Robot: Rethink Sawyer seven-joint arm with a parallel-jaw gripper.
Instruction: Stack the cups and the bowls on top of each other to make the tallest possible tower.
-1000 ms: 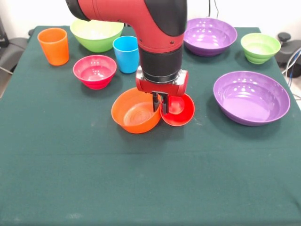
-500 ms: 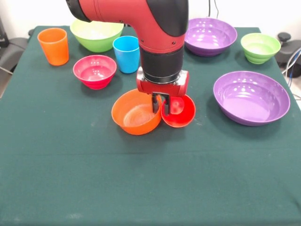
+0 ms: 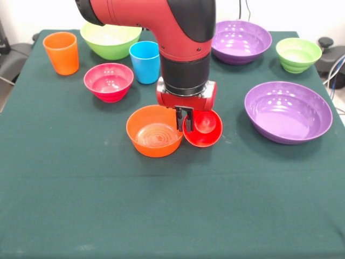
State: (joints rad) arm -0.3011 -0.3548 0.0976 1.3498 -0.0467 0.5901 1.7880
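My gripper [image 3: 184,117] hangs over the table's middle with its jaws close together on the left rim of the red cup [image 3: 205,129], which looks slightly tilted. The orange bowl [image 3: 154,131] sits right beside it, touching on the left. The orange cup [image 3: 61,52], the sky blue cup [image 3: 145,61], the pink bowl [image 3: 108,81] and the large lime green bowl [image 3: 110,39] stand at the back left. Two purple bowls [image 3: 240,40] [image 3: 288,110] and the small green bowl [image 3: 298,54] are on the right. The lime green cup is hidden or out of view. No stack shows.
The dark green tablecloth [image 3: 172,205] covers the table. The arm's red and black body [image 3: 178,38] comes down from the top middle and hides part of the table behind it.
The gripper and the red cup have shifted slightly toward the front. The orange bowl has moved a little to the left and sits flatter.
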